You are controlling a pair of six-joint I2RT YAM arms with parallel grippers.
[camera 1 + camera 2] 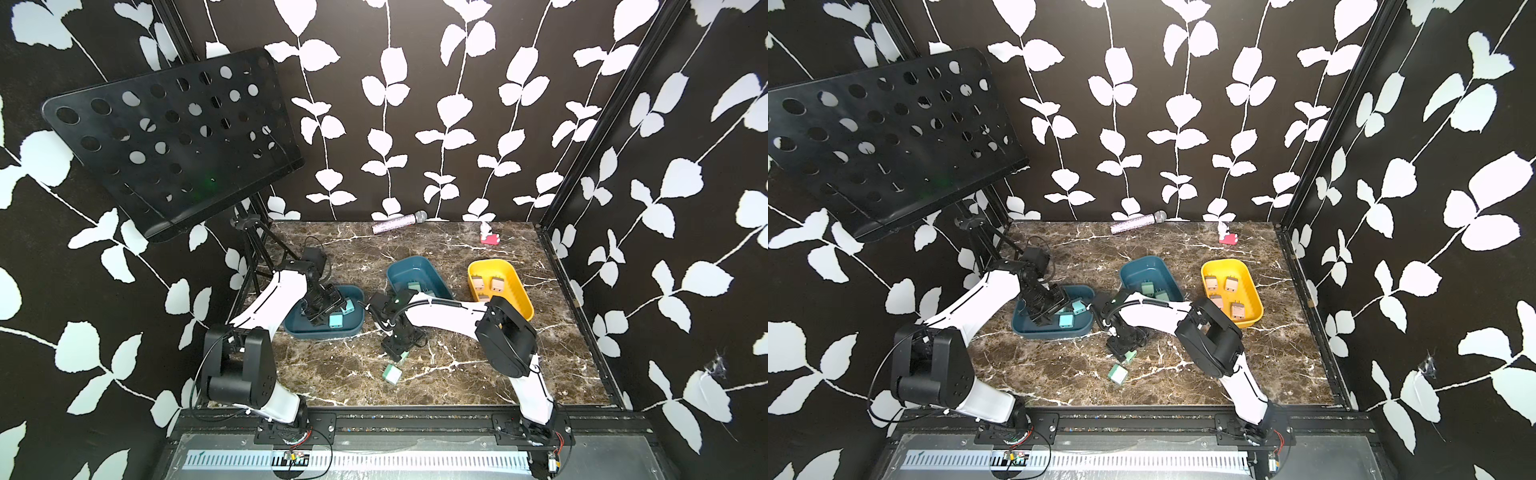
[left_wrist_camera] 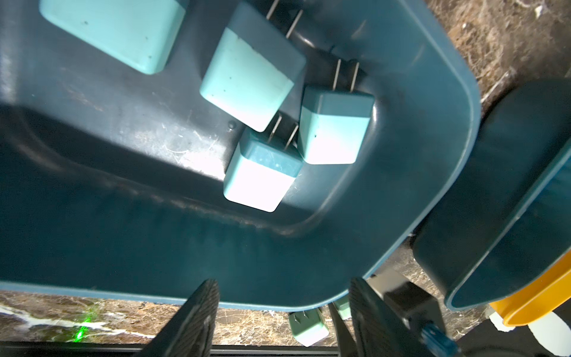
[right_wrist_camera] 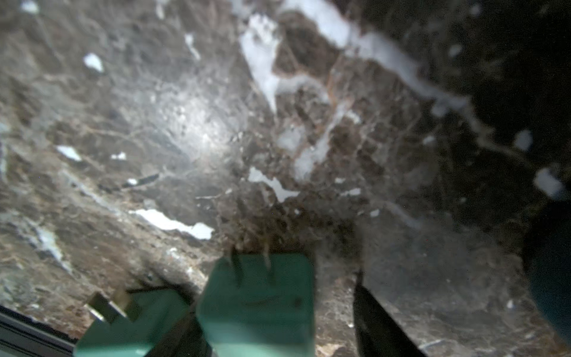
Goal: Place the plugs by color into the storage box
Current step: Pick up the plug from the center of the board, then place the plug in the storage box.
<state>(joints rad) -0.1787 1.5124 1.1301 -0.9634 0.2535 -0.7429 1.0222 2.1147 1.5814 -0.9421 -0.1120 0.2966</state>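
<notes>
Evidently for sorting by color, a mint green plug at lower centre of the frame is straddled, not yet pinched, by the spread right gripper.

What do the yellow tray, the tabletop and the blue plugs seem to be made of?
Yellow tray: probably moulded plastic, smooth and slightly glossy; it has a rounded rim and even colour.
Tabletop: looks like polished brown marble with white veins, but it may be only a printed laminate.
Blue plugs: matte plastic bodies with thin, bare metal prongs.
</notes>
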